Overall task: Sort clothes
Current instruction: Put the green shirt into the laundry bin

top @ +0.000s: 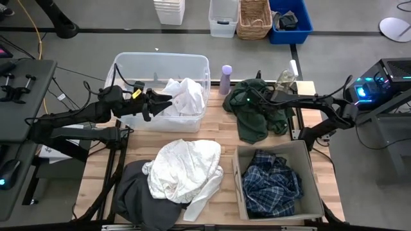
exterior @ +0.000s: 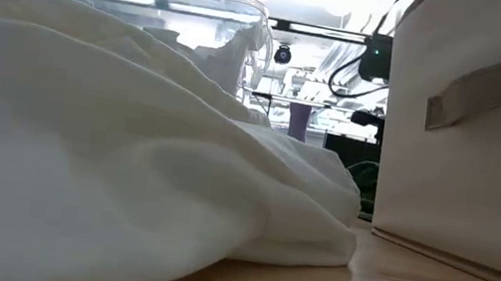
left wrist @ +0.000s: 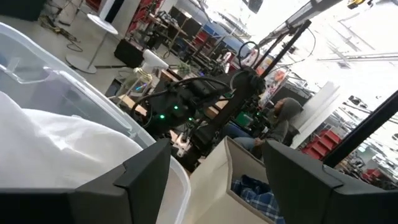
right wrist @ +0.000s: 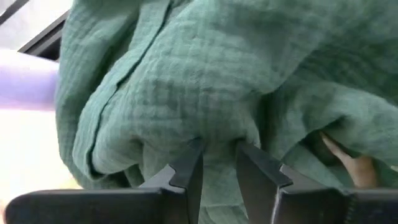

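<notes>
My left gripper point(top: 166, 101) is open and empty. It hovers over a white garment point(top: 183, 96) that lies in the clear plastic bin point(top: 128, 64); the garment also shows in the left wrist view point(left wrist: 56, 143). My right gripper point(top: 236, 101) is shut on the dark green garment point(top: 257, 115), which is heaped on the table's far right part. A second white garment point(top: 186, 168) lies on the near middle of the table, partly over a dark grey garment point(top: 138, 192). The blue-and-white plaid shirt point(top: 270, 183) lies in the grey fabric bin point(top: 311, 173). My right gripper pinches a raised fold of the dark green garment point(right wrist: 217, 127) between its two fingertips point(right wrist: 189, 165). The fingers reach in from the table's right side, low over the heap. The rest of the garment lies bunched on the table around the fingers.
A lilac bottle point(top: 226, 78) stands between the clear bin and the green garment. Beyond the table's far edge stand a wicker basket point(top: 254, 19) and a blue crate point(top: 290, 19). In the low view, the white garment point(exterior: 110, 138) and the fabric bin's wall point(exterior: 483, 137) fill the foreground.
</notes>
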